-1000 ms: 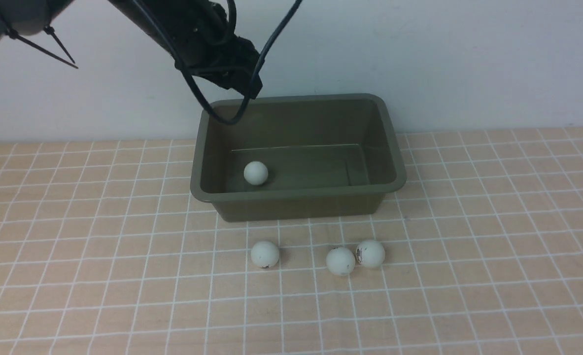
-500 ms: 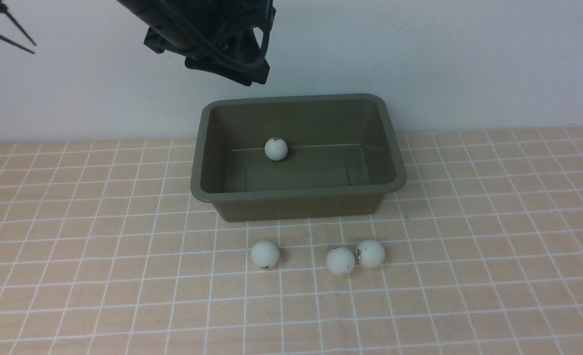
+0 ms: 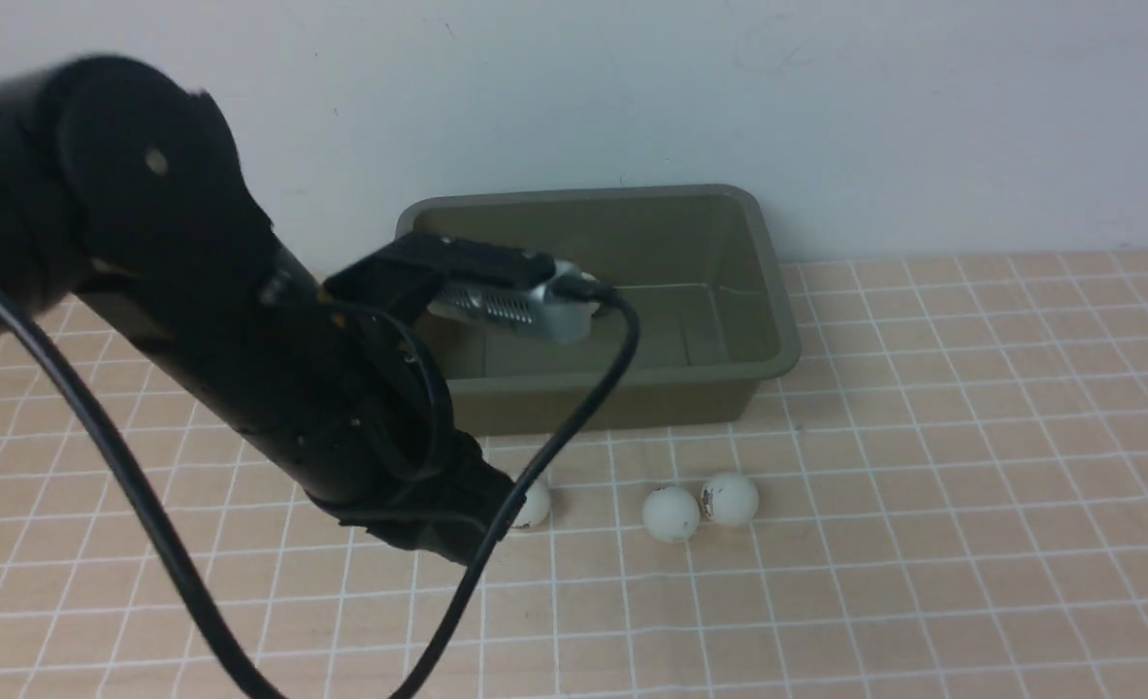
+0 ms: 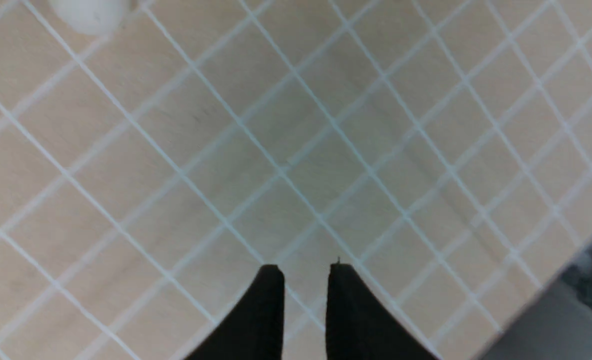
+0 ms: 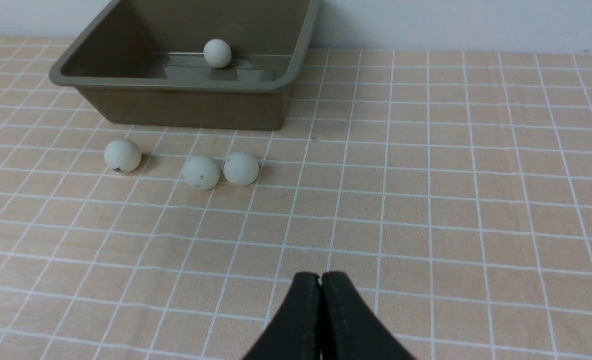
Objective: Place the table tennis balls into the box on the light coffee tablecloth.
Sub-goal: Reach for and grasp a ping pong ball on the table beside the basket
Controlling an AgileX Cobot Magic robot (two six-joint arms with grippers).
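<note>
Filling the front view's left half, the left arm (image 3: 195, 291) hid part of the box (image 3: 768, 291) and the edge of the leftmost ball (image 3: 537, 505). 2 more balls (image 3: 671, 514) touched each other on the tablecloth (image 3: 923, 485). Left wrist view: the left gripper (image 4: 306, 272) hung over the cloth, fingers slightly apart and empty. Right wrist view: the right gripper (image 5: 320, 280) had its fingers pressed together, 1 ball (image 5: 217, 53) lay inside the box, and 3 lay on the cloth just before it.

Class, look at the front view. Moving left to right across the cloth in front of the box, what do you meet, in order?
The left arm → partly hidden ball → middle ball → ball with dark marks.
</note>
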